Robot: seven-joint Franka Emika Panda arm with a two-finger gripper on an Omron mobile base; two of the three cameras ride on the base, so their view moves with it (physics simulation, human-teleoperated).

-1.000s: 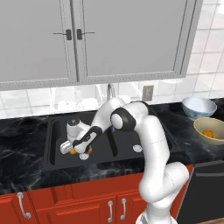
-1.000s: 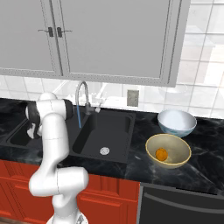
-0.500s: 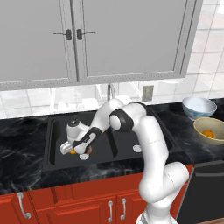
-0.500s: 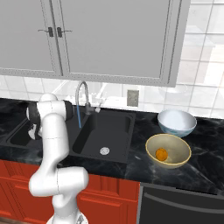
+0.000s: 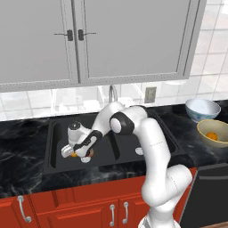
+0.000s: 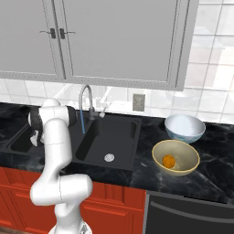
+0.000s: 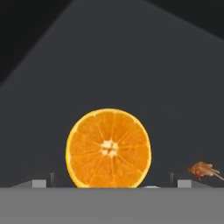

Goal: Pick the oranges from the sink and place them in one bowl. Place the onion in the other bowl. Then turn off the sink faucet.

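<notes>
Oranges first: one orange point(image 7: 108, 148) sits on the dark floor of the sink's left basin point(image 5: 55, 149), dead centre in the hand view and showing its cut-looking segmented face, with the gripper point(image 5: 75, 152) right down over it, fingers spread as wide as they go on either side and not closed on anything. From the left base view you can just catch a sliver of that orange point(image 5: 73, 155) under the hand, and the reddish-brown onion point(image 5: 87, 154) is just beside it on the right, pretty much touching the hand. In the hand view a scrap of the onion point(image 7: 202, 169) peeks in at the lower right edge. Moving right, the silver faucet point(image 6: 85, 106) arches over the divider at the back of the sink, with a thin blue stream running down from its spout. The right basin point(image 6: 119, 140) has only its small round drain point(image 6: 109, 157). Further right on the black counter point(image 6: 215, 171), the second orange point(image 6: 169, 161) is lying in the yellow-tan bowl point(image 6: 187, 154), and the pale blue-white bowl point(image 6: 184, 128) sits just behind it, close to the wall.
</notes>
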